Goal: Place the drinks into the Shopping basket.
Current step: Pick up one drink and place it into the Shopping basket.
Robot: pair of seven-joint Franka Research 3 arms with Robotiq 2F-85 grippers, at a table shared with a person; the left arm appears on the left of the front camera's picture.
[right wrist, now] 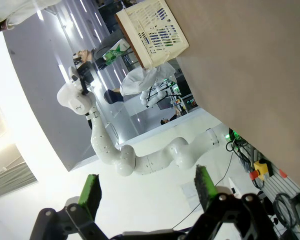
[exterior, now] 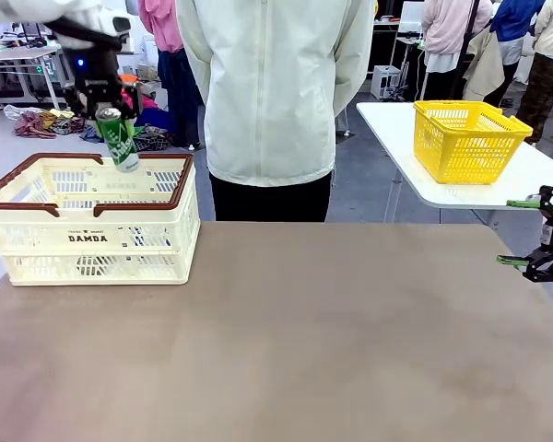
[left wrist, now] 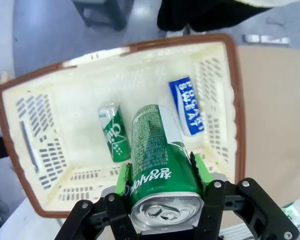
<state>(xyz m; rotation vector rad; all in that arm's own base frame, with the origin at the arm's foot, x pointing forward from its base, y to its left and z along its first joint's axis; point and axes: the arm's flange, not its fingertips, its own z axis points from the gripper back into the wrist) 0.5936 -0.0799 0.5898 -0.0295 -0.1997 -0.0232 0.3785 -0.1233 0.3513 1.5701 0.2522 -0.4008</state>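
Green can [left wrist: 157, 165] is clamped in your left gripper [left wrist: 162, 192] above the basket [exterior: 37, 241] (two cans already inside), positioned for release; right gripper [exterior: 527, 233] stands apart, empty.

The cream-white slatted plastic Shopping basket [exterior: 92, 235] is cut off at the front picture's left edge, and its walls hide whatever lies inside. The right black two-finger gripper [exterior: 525, 232] is cropped at the right edge; its wrist seems hidden
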